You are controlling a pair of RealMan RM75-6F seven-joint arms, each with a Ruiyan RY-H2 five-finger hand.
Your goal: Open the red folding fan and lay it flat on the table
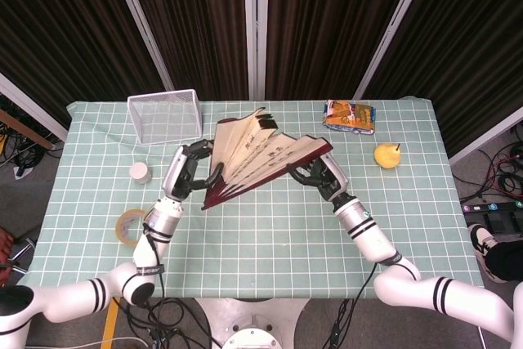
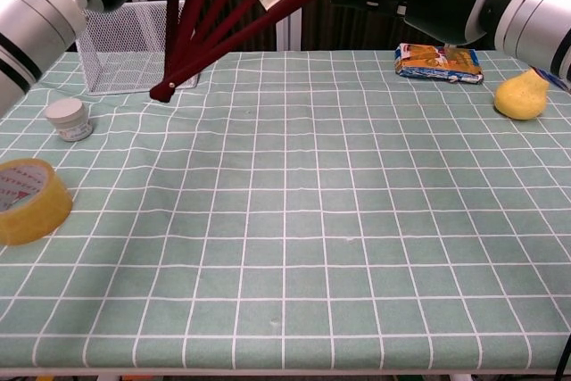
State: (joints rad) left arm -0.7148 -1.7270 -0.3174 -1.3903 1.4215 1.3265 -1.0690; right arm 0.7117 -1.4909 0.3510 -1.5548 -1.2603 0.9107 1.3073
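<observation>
Fan [image 1: 261, 154] is in the middle of the head view, part spread and held above the table: left hand [image 1: 189, 171] grips the near ribs, right hand [image 1: 320, 174] clasps the far red guard. Pull unevenly and the paper could tear. Wire basket [image 1: 165, 116] sits just behind. Chest view: pivot [image 2: 162, 92] hangs low; jar [image 2: 68, 119], tape roll [image 2: 30, 200], pear [image 2: 521, 95], snack packet [image 2: 439, 62] stay wide.
</observation>
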